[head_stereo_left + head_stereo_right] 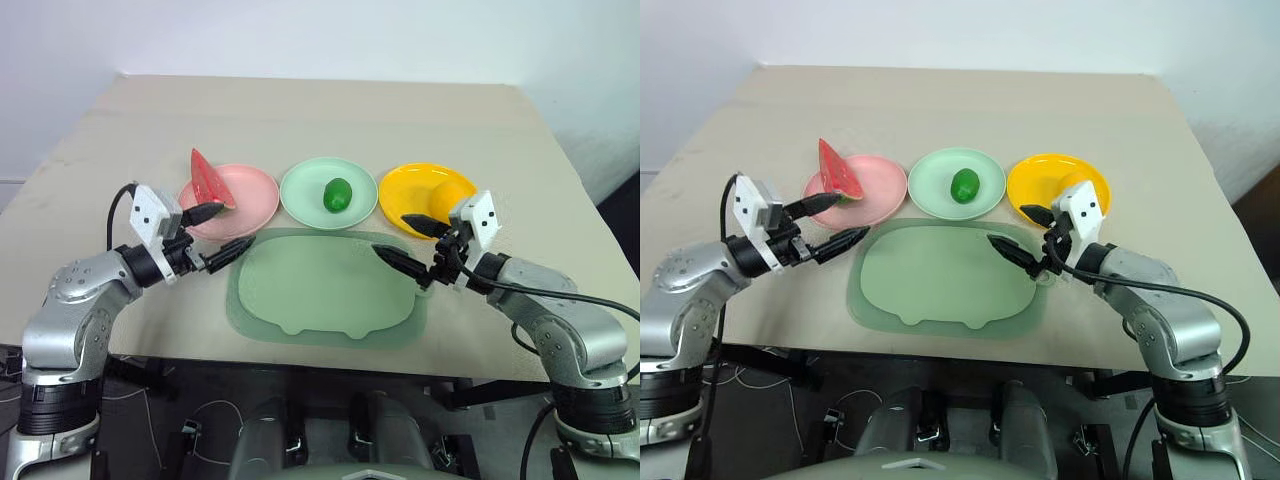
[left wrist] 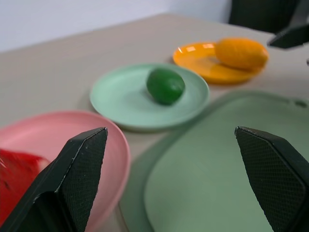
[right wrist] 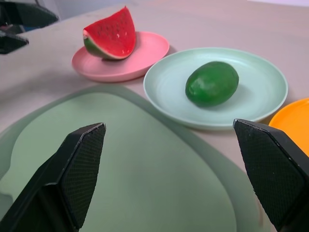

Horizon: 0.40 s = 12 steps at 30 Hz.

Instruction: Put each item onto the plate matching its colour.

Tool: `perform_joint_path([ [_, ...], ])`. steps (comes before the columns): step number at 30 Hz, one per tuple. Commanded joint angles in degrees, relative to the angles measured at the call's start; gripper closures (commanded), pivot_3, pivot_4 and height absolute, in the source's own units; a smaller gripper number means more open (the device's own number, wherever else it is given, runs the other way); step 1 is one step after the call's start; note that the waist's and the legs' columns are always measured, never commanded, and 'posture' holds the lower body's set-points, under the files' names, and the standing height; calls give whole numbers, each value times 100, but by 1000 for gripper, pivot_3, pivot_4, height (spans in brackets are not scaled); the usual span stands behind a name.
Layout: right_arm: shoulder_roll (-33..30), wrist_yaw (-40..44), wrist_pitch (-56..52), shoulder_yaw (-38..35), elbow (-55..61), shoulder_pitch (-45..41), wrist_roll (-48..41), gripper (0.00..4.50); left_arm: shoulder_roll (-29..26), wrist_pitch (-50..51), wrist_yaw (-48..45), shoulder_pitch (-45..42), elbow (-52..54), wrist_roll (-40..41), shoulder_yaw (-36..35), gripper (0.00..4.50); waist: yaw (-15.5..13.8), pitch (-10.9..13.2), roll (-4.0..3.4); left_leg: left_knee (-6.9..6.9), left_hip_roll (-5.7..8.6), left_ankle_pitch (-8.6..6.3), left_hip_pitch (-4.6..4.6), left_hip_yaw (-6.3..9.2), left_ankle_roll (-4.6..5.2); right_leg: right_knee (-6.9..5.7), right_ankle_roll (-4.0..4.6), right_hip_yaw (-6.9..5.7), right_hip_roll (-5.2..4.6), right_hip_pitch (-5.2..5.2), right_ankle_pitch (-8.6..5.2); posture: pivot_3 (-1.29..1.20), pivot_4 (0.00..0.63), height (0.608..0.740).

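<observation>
Two silver-grey metal arms with rounded joint housings are seen. Each wrist carries a white boxy camera block marked with small dark dots. The left hand [image 1: 211,233] and right hand [image 1: 409,244] are fitted with black, textured, pointed fingers. Black cables are looped along both forearms.

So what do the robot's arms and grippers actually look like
Both arms are made of rounded silver-grey metal segments with black joints. Each wrist carries a small white box with dark dots on its face. The left gripper and the right gripper each have two black pointed fingers with a fine textured grip surface. Thin black cables loop along the outside of each arm.
</observation>
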<state>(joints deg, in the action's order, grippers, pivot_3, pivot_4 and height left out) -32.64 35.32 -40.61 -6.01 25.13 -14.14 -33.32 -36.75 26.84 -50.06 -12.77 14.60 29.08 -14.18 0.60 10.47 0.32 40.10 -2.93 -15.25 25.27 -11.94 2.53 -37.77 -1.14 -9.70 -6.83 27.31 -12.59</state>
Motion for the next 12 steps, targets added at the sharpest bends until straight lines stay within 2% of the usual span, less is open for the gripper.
perform_joint_path([
  [1, -79, 24, 115, -156, 327, 116, -59, 0, -6, -186, -198, 64, 47, 140, 42, 56, 0, 0, 0, 0, 0, -1, 0, 0, 1, 3, 0, 0, 0, -1, 0, 0, 150, 696],
  [7, -174, 104, 55, -222, 379, 200, -172, 0, -72, -462, -437, 231, -102, 114, 20, 56, 6, 0, 0, -1, 0, -2, 1, 1, 3, 8, 1, 0, 0, 0, 0, 0, 150, 696],
  [12, -373, 209, 259, -274, 47, 185, 76, 0, 28, -760, -410, 323, -236, 66, 39, 56, -1, 0, -1, -2, 0, -4, 3, 3, 6, 15, 4, -1, 0, -1, -2, 0, 150, 696],
])
